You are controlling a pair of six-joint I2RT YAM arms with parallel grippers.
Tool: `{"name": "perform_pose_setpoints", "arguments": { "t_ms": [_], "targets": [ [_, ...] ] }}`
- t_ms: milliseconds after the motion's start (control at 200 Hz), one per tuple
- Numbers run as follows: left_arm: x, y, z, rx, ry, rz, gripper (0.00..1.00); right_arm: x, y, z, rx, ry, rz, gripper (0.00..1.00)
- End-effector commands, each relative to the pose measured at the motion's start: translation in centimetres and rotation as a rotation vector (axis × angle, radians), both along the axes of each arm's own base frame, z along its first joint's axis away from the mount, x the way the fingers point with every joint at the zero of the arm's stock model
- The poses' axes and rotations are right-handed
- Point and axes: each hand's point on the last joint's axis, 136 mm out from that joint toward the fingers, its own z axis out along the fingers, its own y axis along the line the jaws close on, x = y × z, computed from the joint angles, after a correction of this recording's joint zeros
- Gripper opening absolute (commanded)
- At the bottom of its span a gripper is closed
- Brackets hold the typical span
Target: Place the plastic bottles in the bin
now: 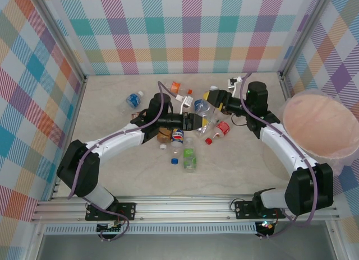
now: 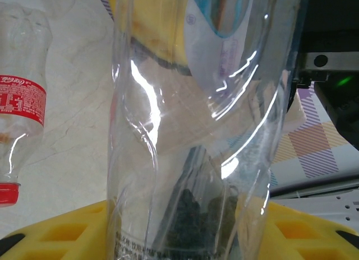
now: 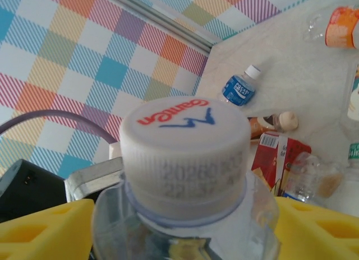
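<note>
Top camera looks down from behind; both wrist cameras crowd one bottle [image 2: 185, 131].

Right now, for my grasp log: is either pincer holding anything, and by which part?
Left pincer: shut on the clear bottle, around its body. Right pincer: straddles a white-capped bottle at its shoulder; grip cannot be told.

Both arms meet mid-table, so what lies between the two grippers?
A single clear bottle bridges the left gripper and the right gripper, plain in the top view; the left one is clamped on its body.
</note>
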Motion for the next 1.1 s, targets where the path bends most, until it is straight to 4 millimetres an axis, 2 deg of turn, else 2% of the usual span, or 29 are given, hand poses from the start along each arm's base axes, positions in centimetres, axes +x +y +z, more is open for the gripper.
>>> {"name": "perform_pose_setpoints", "arguments": {
  "t_ms": [0,130,280,375,430,485,695,860,980,1095],
  "targets": [
    [-0.4,-0.8,2.0,-0.048,-0.039,-0.042,0.54,-0.4,0.3,1.6,0.008,-0.056,0.027,0.69],
    [-0.3,-0.9,1.9,-0.046,-0.034,-0.043,0.54,-0.3,0.2,1.2,-0.023,-0.051,0.018,0.57],
    [-0.3,-1.0,1.7,-0.040,-0.027,-0.046,0.59,-0.2,-0.1,1.1,-0.043,-0.061,0.002,0.50],
    [-0.2,-0.9,1.5,-0.026,-0.018,-0.035,0.71,0.0,-0.4,1.0,-0.058,-0.064,-0.020,0.48],
    [0.0,-0.9,1.4,-0.019,-0.015,-0.027,0.89,0.1,-0.6,1.1,-0.073,-0.068,-0.035,0.48],
    [0.0,-0.9,1.5,-0.025,-0.018,-0.027,1.00,0.3,-1.0,1.1,-0.102,-0.071,-0.060,0.46],
    [0.4,0.3,2.2,0.001,-0.077,0.051,1.00,0.8,-4.0,1.4,-0.266,-0.104,-0.209,0.44],
    [2.2,3.1,2.0,0.068,-0.148,0.265,1.00,1.0,-7.7,2.3,-0.437,-0.141,-0.349,0.42],
    [4.1,7.3,1.3,0.150,-0.192,0.519,1.00,0.8,-11.1,3.8,-0.607,-0.195,-0.468,0.42],
    [4.9,11.1,0.6,0.195,-0.211,0.707,1.00,0.4,-14.5,6.6,-0.762,-0.268,-0.592,0.43]
  ]
}}
